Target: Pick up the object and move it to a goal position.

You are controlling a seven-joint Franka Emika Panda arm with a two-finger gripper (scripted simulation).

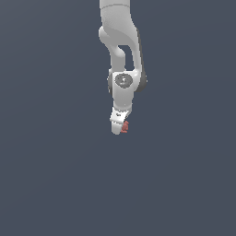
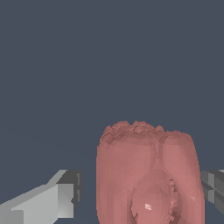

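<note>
Item: small dull-red, lumpy, bumpy-surfaced object (image 2: 148,175), sitting between the grey finger pads (image 2: 65,199); one pad stands just clear, the other meets its side. Whether the white robot gripper (image 1: 120,128) grips firmly cannot be told.

Step advice: close squarely before carrying.

Pose: white jointed arm (image 1: 120,46) hangs vertical, wrist down, mid-frame.

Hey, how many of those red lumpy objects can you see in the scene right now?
1. The red object sits at the gripper tip; the wrist view shows it between the fingers. The surrounding gray area shows no other.
</note>
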